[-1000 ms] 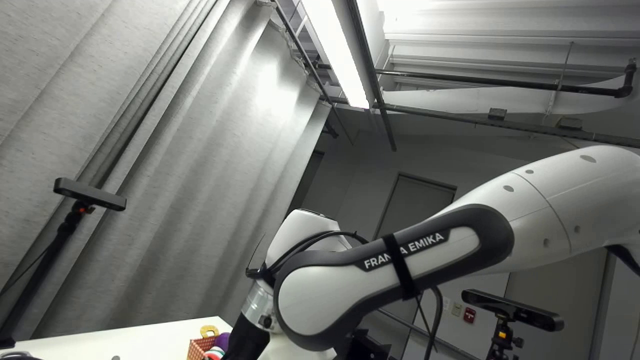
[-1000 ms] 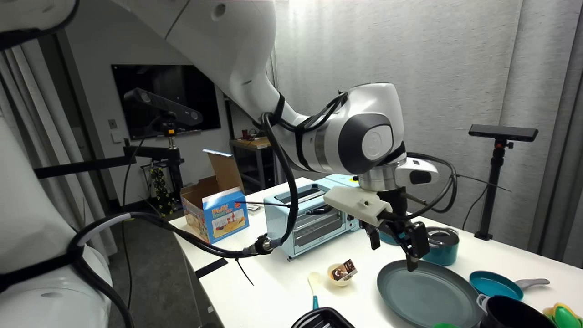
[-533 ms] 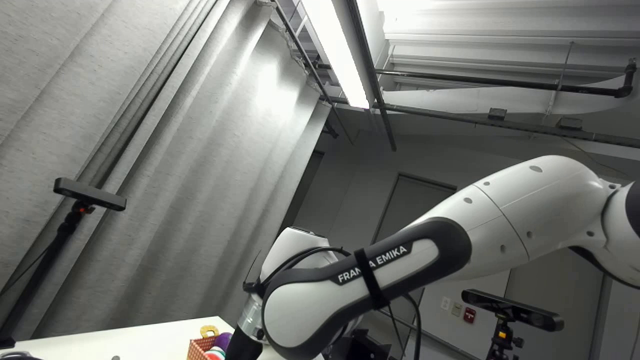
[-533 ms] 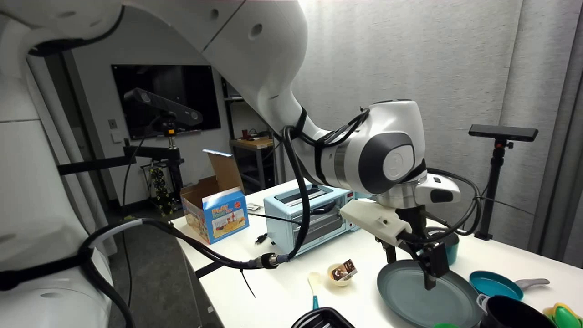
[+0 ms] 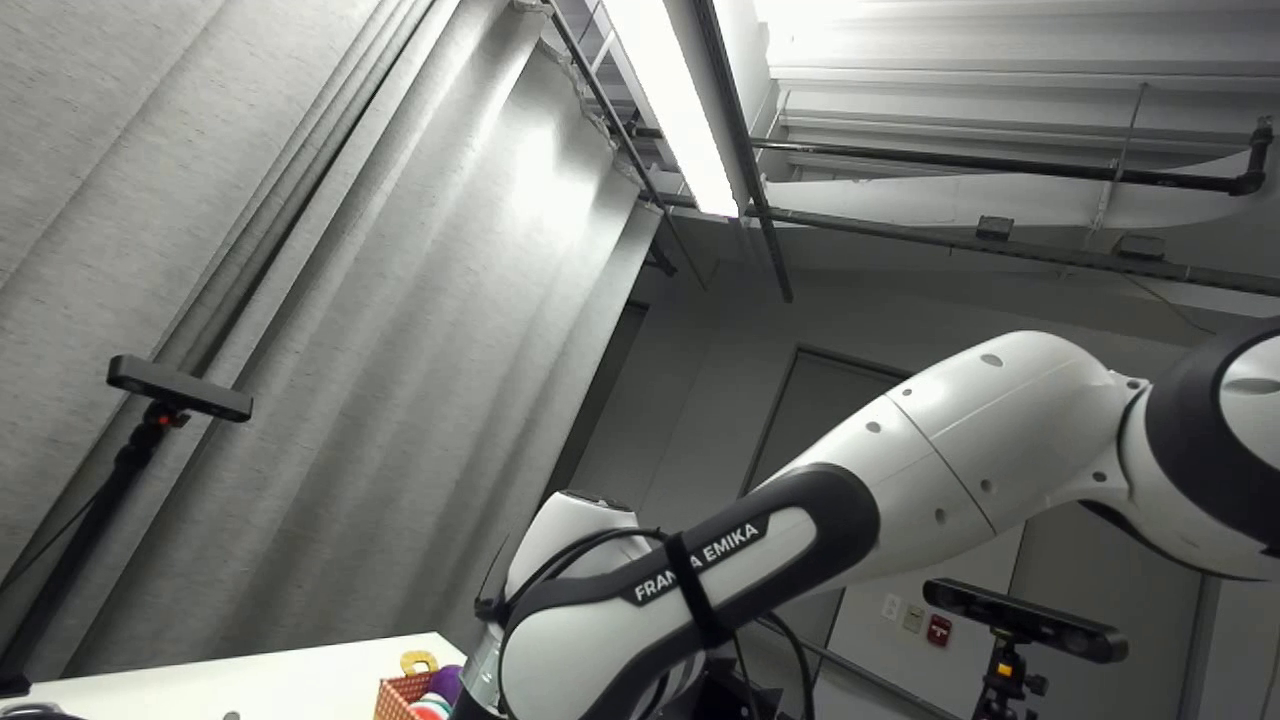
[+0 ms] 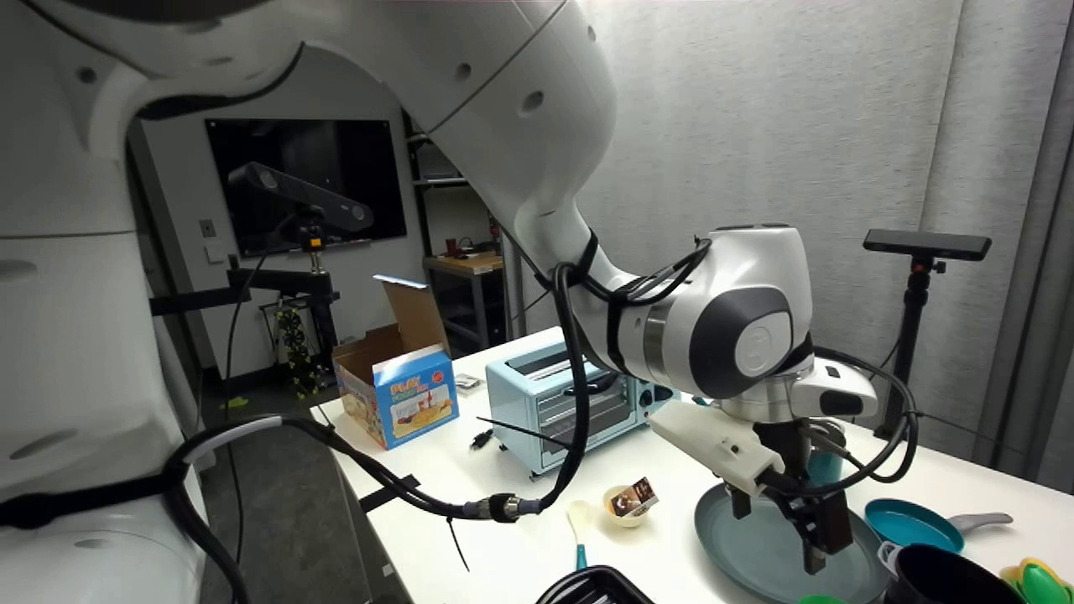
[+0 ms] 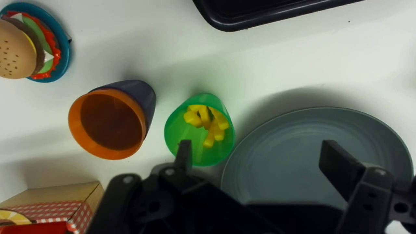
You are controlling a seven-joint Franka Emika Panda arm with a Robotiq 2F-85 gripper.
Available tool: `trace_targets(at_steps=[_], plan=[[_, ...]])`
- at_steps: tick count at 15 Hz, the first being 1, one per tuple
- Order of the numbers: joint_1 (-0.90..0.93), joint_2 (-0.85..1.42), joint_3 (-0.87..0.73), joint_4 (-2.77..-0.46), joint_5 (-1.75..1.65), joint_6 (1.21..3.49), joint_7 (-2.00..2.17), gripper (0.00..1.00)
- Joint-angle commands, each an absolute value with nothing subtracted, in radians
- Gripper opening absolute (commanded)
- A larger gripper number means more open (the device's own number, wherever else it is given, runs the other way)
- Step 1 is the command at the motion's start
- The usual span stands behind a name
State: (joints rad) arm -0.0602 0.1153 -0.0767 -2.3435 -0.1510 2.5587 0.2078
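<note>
Gray curtains [image 6: 755, 101] hang behind a white tabletop [image 6: 503, 558], where a pale blue toaster oven [image 6: 550, 405] sits. From where I'm standing, the gripper [image 7: 258, 154] hangs above a gray plate [image 7: 289, 146], its jaws spread well apart. Just beside that plate stands a green cup [image 7: 175, 131] holding yellow pieces [image 7: 219, 123]; I can't tell whether the 2 touch. Next to it, an orange cup [image 7: 76, 120] is nested in a dark purple cup [image 7: 142, 92], and farther off a toy burger [image 7: 19, 48] rests on a teal dish [image 7: 65, 58].
</note>
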Motion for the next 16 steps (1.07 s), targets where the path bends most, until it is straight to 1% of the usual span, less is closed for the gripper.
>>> trace_targets(at_steps=[1,16], plan=[[-0.06,0.178,-0.088,-2.309,-0.137,2.595,0.204,1.0],[-0.061,0.374,-0.106,-2.198,-0.115,2.607,0.17,1.0]])
